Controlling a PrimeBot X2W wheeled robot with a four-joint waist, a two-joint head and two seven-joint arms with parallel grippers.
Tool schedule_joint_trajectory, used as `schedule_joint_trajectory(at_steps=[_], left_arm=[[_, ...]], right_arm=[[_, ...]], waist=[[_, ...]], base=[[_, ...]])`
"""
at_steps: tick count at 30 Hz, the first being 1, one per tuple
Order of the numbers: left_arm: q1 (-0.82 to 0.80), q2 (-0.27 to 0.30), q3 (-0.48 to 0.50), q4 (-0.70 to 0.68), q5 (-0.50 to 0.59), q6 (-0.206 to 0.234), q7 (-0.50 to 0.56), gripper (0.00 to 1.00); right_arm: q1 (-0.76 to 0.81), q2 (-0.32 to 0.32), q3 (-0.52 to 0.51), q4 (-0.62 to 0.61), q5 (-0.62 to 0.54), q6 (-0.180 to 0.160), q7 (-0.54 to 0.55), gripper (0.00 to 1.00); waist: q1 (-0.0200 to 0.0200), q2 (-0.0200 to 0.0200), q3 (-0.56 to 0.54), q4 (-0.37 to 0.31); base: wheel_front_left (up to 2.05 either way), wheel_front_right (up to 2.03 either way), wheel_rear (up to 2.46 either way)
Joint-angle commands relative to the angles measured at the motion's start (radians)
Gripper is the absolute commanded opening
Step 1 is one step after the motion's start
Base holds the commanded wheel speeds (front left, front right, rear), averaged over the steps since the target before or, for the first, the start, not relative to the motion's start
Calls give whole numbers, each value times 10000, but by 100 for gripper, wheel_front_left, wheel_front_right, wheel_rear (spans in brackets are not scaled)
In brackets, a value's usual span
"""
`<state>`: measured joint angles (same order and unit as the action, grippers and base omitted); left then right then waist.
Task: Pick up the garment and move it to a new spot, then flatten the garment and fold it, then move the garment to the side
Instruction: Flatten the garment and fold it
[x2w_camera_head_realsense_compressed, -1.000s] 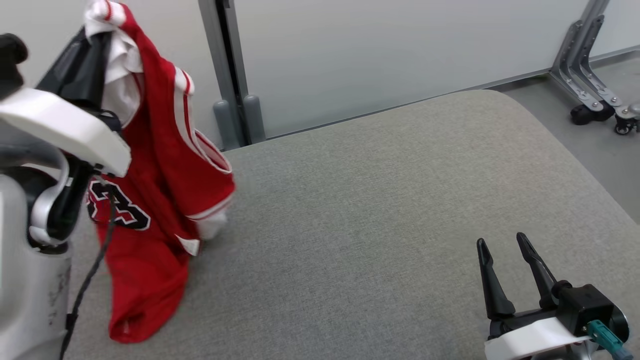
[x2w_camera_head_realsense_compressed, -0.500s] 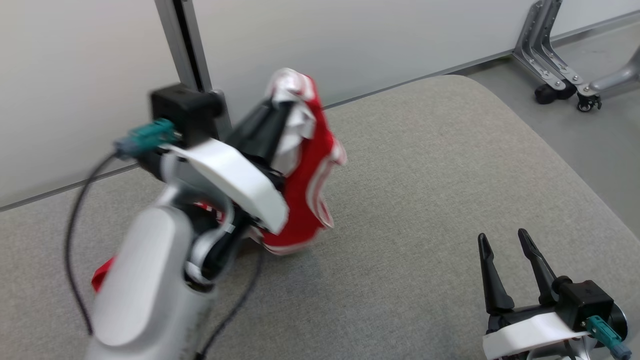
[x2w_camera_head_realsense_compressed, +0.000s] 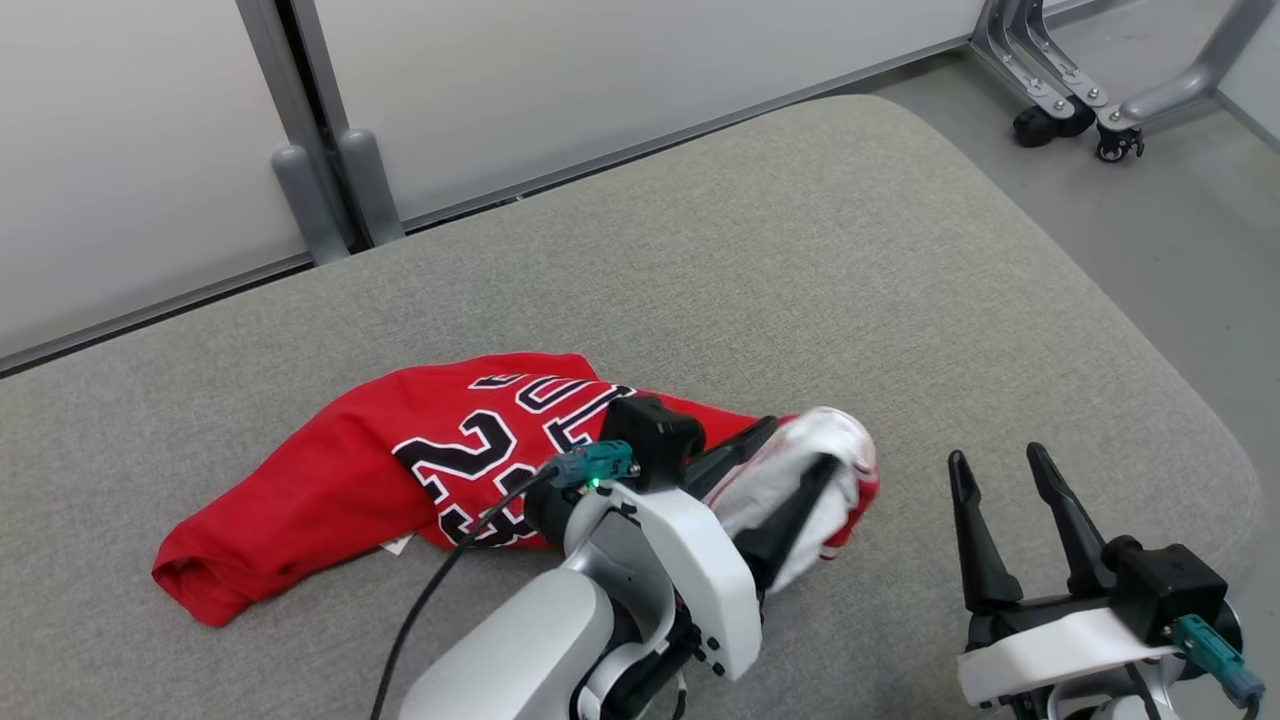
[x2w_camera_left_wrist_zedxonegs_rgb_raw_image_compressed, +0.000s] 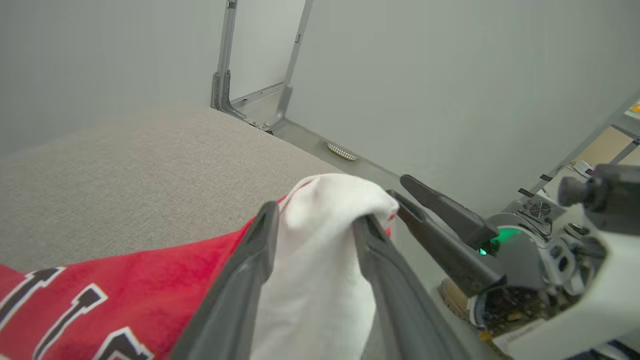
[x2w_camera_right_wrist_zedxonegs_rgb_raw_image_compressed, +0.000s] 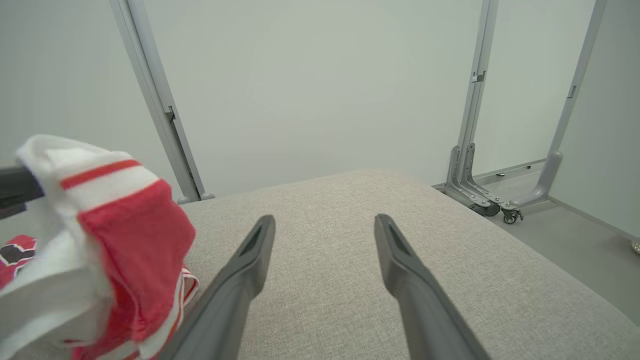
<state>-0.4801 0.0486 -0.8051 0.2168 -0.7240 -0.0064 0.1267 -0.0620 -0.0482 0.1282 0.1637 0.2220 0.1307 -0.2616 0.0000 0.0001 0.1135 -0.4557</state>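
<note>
The garment (x2w_camera_head_realsense_compressed: 350, 470) is a red jersey with black-and-white numbers and white trim. It lies stretched across the grey padded table (x2w_camera_head_realsense_compressed: 800, 250), its red body to the left. Its white-trimmed end (x2w_camera_left_wrist_zedxonegs_rgb_raw_image_compressed: 320, 280) bunches up between the fingers of my left gripper (x2w_camera_head_realsense_compressed: 800, 445). Those jaws stand apart, and the cloth between them touches both fingers (x2w_camera_left_wrist_zedxonegs_rgb_raw_image_compressed: 250, 260). In the right wrist view the same bunch (x2w_camera_right_wrist_zedxonegs_rgb_raw_image_compressed: 130, 240) rises at the left. My right gripper (x2w_camera_head_realsense_compressed: 997, 458) is open and empty, low over the table just right of the bunch.
The table's rounded edge runs close along the right, with grey floor beyond it. A wheeled metal stand base (x2w_camera_head_realsense_compressed: 1070, 100) sits on the floor at the far right. Pale wall panels with grey posts (x2w_camera_head_realsense_compressed: 320, 190) back the table.
The head camera has turned. My left arm has swung the jersey from hanging high at the left down onto the table, and its fingers have spread apart. The right gripper has stayed put.
</note>
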Motion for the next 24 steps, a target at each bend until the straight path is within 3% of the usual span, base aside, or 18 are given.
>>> schedule_joint_trajectory(at_steps=[1,7,9,14,18,24], left_arm=[[-165,41,-84,67,-136,-13,-62,100],[44,53,-555,-114,-767,-346,-9,100],[271,316,-429,-523,-821,-307,-139,100],[1065,1526,643,-1496,-598,630,-920,100],[1913,2893,1642,-1502,-453,1503,-1304,100],[3221,3863,2659,-871,-1130,2098,-1475,100]], right_arm=[[-40,-46,-83,-21,58,1,-53,100],[153,-44,-391,-18,-72,1,-53,100],[199,-46,-430,-16,-118,1,-53,100],[327,-44,-457,-35,-141,1,-53,100],[404,-44,-448,-62,-169,1,-53,100],[374,-44,-480,-93,-240,1,-53,100]], waist=[[0,-1,49,26],[0,-1,-5,374],[0,-1,-79,508],[0,-1,-280,785],[0,-1,-302,964],[0,-1,-202,1144]], base=[[0,0,0],[0,0,0],[0,0,0],[0,0,0],[0,0,0],[0,0,0]])
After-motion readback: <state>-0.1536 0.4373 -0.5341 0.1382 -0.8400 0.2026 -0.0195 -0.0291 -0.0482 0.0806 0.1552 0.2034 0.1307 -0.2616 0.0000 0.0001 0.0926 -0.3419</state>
